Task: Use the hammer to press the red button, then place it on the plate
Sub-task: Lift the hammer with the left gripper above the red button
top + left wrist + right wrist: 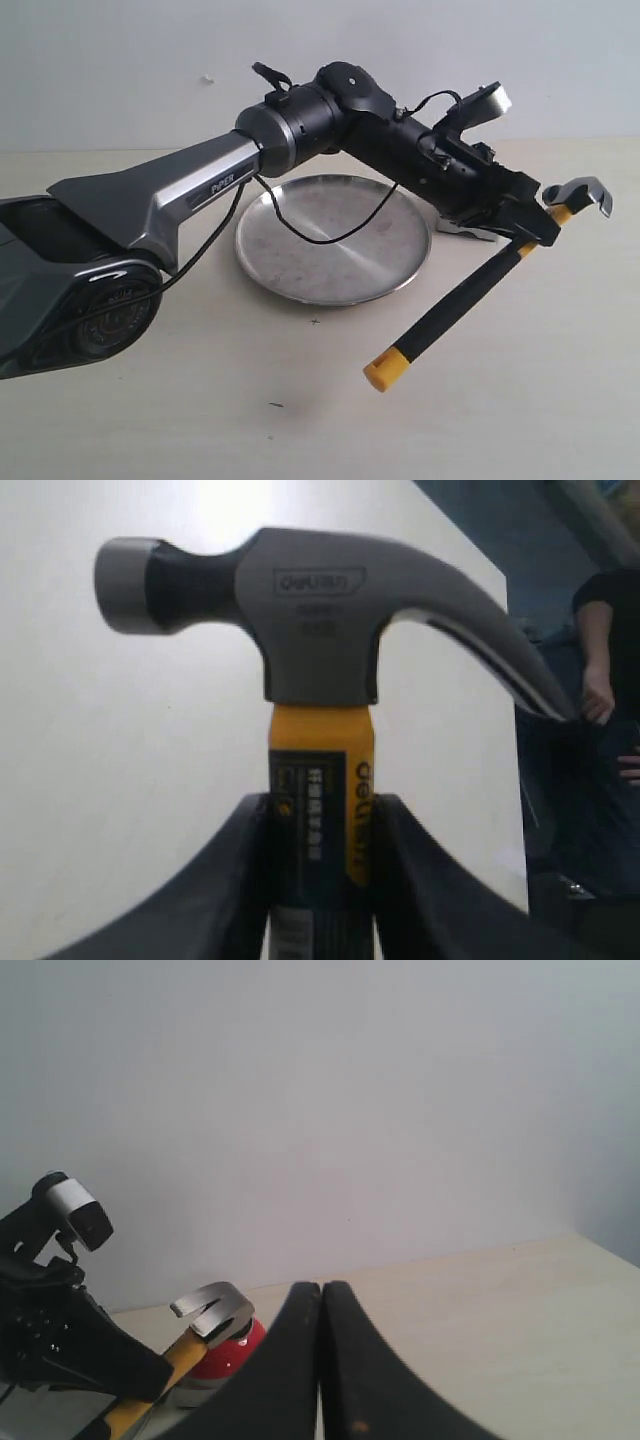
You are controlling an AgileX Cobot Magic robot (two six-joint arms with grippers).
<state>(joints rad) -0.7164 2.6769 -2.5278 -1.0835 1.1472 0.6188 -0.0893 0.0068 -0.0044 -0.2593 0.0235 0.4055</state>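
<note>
1. The left arm (150, 200) is the item nearest the viewer. It fills the lower left of the exterior view and reaches up and across to the right, passing over the plate. Judged reason: the button lies beyond the plate, so the arm must cross the middle to reach it.

2. The desk (200, 420) is pale and carries all the task items.

3. The plate (320, 270) lies at the centre of the frame with nothing on it. It is just beside the button's place, which should make the later carry short.

4. The hammer (470, 295) is off the plate. Its head is at the right edge of the frame. The handle slants down to the lower middle, and its yellow end is near the plate's rim. Whether that end touches the desk cannot be told.

5. The left tool (320, 880) is clamped on the hammer's yellow neck, directly under the head. A grip this close to the head likely serves for steering it accurately.

6. The red button (232, 1352) is hidden behind the left tool in the exterior view. In the right wrist view, the hammer's claw sits just in front of its dome. Contact cannot be confirmed, so the press step is judged to be in hand.

7. The right tool (321, 1295) is closed and holds nothing. It is parked clear of the work.
</note>
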